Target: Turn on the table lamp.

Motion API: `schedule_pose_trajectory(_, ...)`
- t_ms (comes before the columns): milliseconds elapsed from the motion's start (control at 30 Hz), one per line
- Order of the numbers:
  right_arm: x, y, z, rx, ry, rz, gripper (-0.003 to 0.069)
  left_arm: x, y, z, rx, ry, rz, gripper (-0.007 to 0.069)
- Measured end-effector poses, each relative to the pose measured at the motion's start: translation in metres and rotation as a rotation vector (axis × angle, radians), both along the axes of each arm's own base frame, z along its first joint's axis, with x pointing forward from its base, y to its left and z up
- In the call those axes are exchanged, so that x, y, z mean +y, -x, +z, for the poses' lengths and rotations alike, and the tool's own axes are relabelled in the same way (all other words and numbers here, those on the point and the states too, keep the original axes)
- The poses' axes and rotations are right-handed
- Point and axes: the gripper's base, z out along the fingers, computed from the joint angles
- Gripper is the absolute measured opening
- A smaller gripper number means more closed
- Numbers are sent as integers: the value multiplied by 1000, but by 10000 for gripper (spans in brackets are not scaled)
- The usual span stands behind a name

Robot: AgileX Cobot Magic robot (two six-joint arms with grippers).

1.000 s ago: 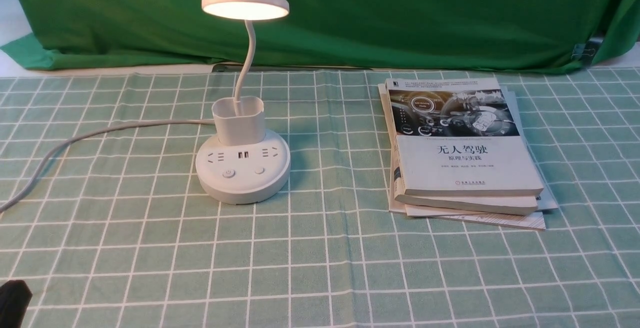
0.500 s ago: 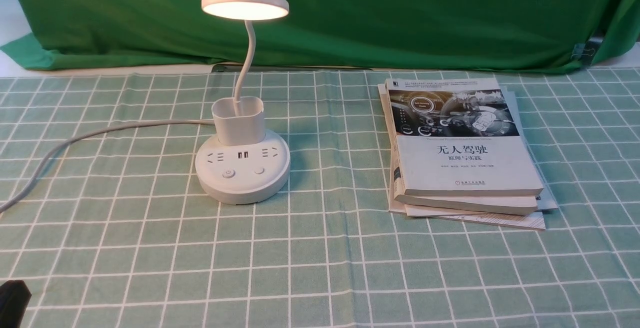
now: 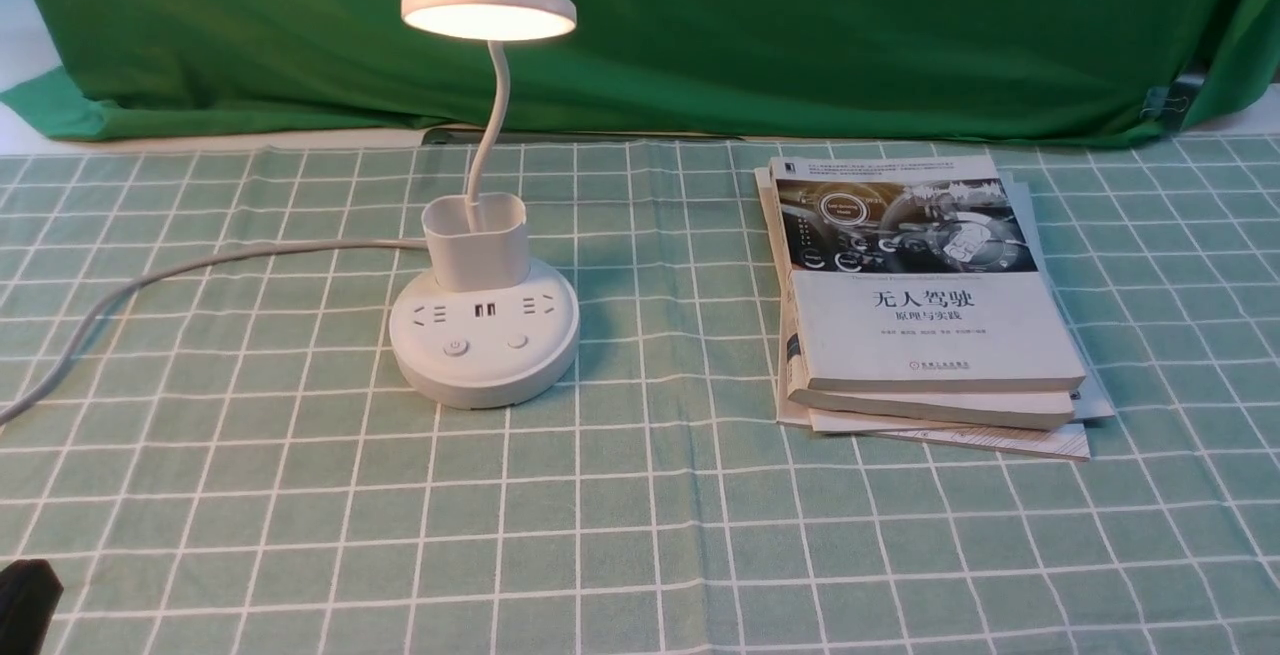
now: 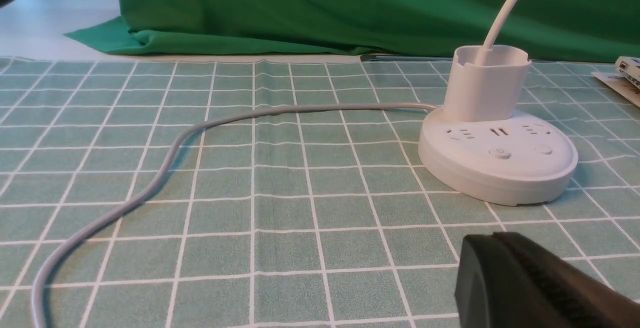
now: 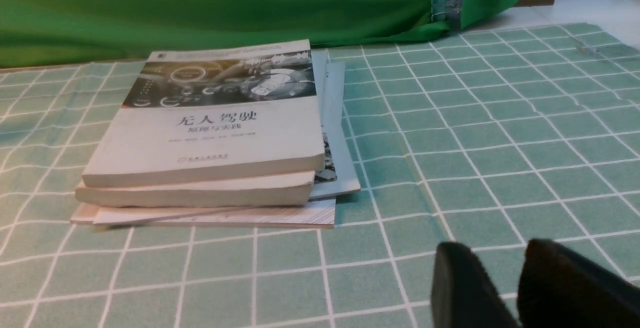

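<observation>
- The bench [image 3: 900,555] is covered with a green checked cloth, and a green drape [image 3: 800,25] is hung along its far edge.
- A stack of books [image 3: 925,315] is laid right of centre, towards the far edge; it is well apart from the lamp and plays no part in the task.
- The table lamp [image 3: 484,340] is stood left of centre, upright on its round base, with the cup-shaped holder behind the sockets and two buttons [image 3: 456,346] facing the near edge. Its cord [image 3: 150,280] is trailed off towards the left edge.
- The disc head [image 3: 489,11] is seen glowing, so the task is judged done; nothing appears left except parking the arms.
- The left hand [image 4: 540,283] is seen only in part, low near the near-left corner, clear of the lamp; whether it is spread cannot be told.
- The right hand [image 5: 517,288] is seen with its fingers slightly parted, holding nothing, near the books.
</observation>
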Motion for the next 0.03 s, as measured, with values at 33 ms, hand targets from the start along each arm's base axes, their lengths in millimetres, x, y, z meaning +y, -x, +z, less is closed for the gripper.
schedule_pose_trajectory(33,0,0,0,0,0,0,239,0,0,0,0,0,0,2)
